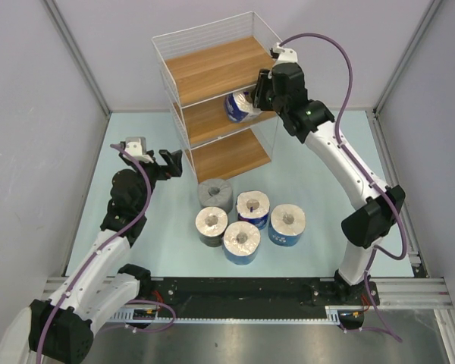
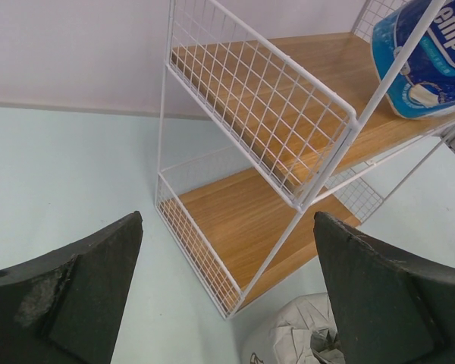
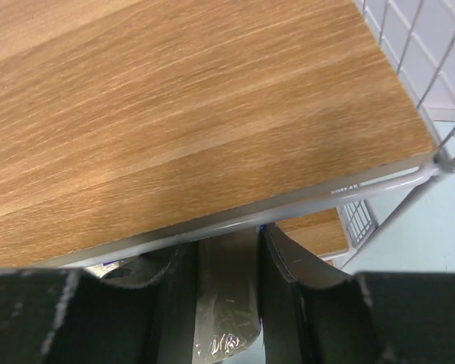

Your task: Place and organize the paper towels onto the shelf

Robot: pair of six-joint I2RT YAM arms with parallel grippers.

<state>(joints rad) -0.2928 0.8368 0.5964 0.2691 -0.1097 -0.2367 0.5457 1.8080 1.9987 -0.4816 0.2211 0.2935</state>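
Bench (image 1: 296, 178): five rolls (image 1: 253, 209) waiting.
Right gripper (image 1: 252, 101): apparently letting go of blue roll (image 1: 236, 107) at shelf (image 1: 212, 72) middle tier.
Left gripper (image 1: 173, 162): released, idle.

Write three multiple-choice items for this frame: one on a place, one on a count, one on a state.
1. Where is the roll that the right hand is letting go of?
A. on the top board
B. at the middle board of the shelf
C. on the bottom board

2. How many rolls stand on the table?
A. three
B. five
C. six

3. How is the left hand?
A. open and empty
B. shut on a roll
C. out of view

Answers:
1 B: the top view shows that roll at the front edge of the middle board.
2 B: the grey roll, the black roll and three blue rolls stand there.
3 A: its wrist view shows spread fingers with nothing between them.
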